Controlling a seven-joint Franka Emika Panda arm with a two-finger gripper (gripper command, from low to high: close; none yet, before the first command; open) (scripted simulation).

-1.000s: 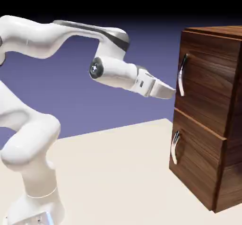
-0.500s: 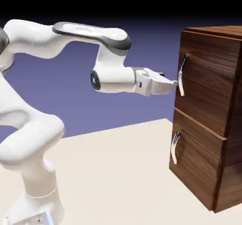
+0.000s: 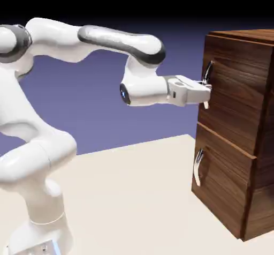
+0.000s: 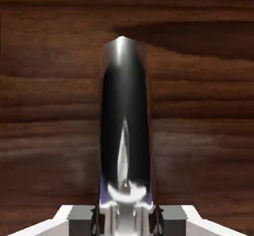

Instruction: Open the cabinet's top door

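Observation:
The dark walnut cabinet point(image 3: 241, 125) stands at the exterior view's right, with two stacked front panels. Its top door point(image 3: 233, 96) sits flush and carries a curved silver handle point(image 3: 206, 72). My gripper point(image 3: 205, 89) reaches level from the left and is shut on that handle around its middle. In the hand view the top door's handle point(image 4: 124, 126) fills the centre, a tall shiny bar pinched between my two grey fingertips point(image 4: 80, 219), with the door's wood grain point(image 4: 208, 111) behind it.
The lower panel point(image 3: 227, 179) has its own silver handle point(image 3: 198, 166) and sits shut. The cabinet rests on a pale table point(image 3: 134, 195). My white arm point(image 3: 80, 37) arches over from the lower left.
The hand has moved right and up to the top door's handle, and the jaws have closed on it. The door has not moved.

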